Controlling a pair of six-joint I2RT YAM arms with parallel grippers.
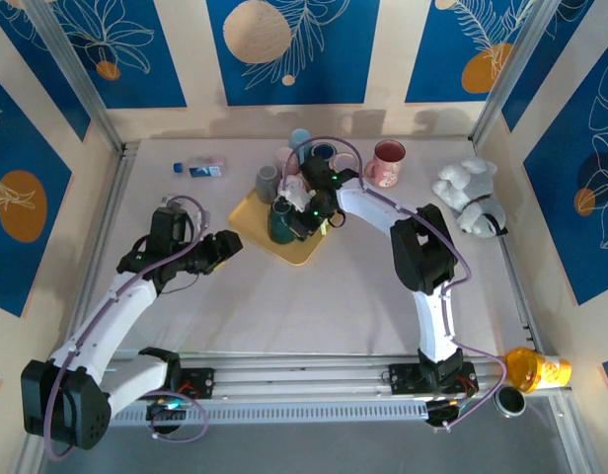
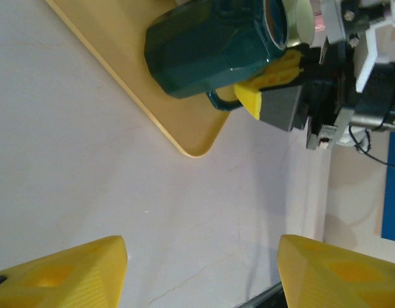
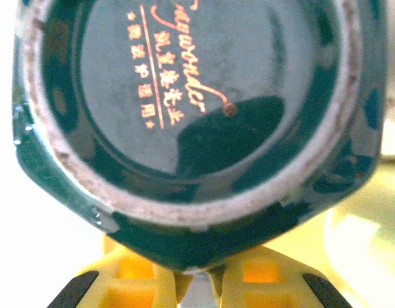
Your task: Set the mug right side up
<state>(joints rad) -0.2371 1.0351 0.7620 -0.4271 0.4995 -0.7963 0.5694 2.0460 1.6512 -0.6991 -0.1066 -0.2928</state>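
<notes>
1. From above, the dark green mug (image 1: 280, 223) is on the yellow tray (image 1: 306, 253), with the right gripper (image 1: 306, 219) against its right side. The left gripper (image 1: 228, 247) hovers just left of the tray, over the bench (image 1: 324, 296).
2. The left wrist view shows the left jaws spread wide over bare bench, holding nothing. It also shows the mug's handle (image 2: 218, 102) touching a yellow finger (image 2: 250, 97) of the right gripper.
3. The right wrist view shows the mug's base, with a pale ring and gold lettering, facing the camera. The right jaws are drawn nearly together, pinching the mug by its handle.
4. The top view adds a pink mug (image 1: 388, 163) and a plush toy (image 1: 470, 196) farther back.
</notes>
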